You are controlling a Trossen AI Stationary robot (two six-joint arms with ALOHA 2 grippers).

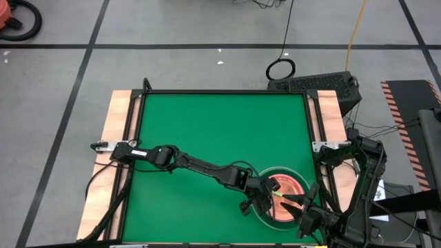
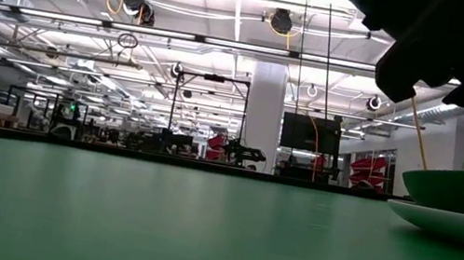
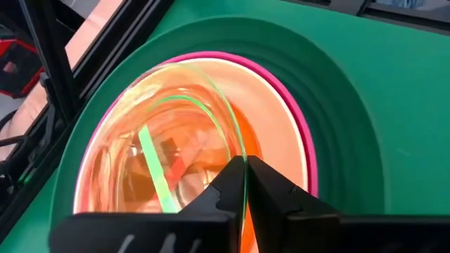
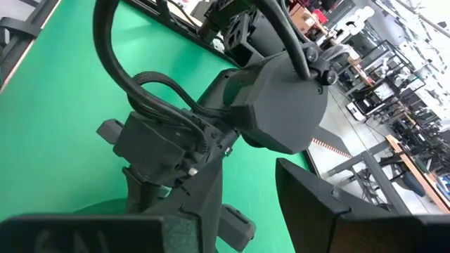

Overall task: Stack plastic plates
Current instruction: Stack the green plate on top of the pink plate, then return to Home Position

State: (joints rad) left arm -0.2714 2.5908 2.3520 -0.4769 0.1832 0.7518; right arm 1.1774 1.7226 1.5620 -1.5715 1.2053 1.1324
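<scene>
A plate stack [image 1: 282, 195] sits near the table's near right corner. In the left wrist view it shows a dark green plate [image 3: 337, 105], a pink plate [image 3: 299, 119] and an orange translucent plate [image 3: 176, 140]. The low view shows the dark green plate [image 2: 462, 192] resting on a pale plate [image 2: 448, 223]. My left gripper [image 3: 245, 169] is over the stack, shut on a small translucent green plate [image 3: 204, 112]. My right gripper [image 1: 308, 205] hovers open at the stack's near right side, and its wrist view is filled by the left arm's wrist [image 4: 274, 105]. My left gripper pinches the rim [image 3: 245, 184] of the small translucent green plate between its two fingers [image 3: 218, 193]. The fingers come slanting down from the table's left. The plate stands tilted on edge over the orange plate; whether its lower edge touches the stack, I cannot tell.
Black frame rails [image 1: 313, 131] and pale wooden side boards [image 1: 116, 138] border the green table top [image 1: 213, 131]. The stack lies close to the right rail and the near edge. The left arm [image 1: 200, 165] stretches across the mat from the left.
</scene>
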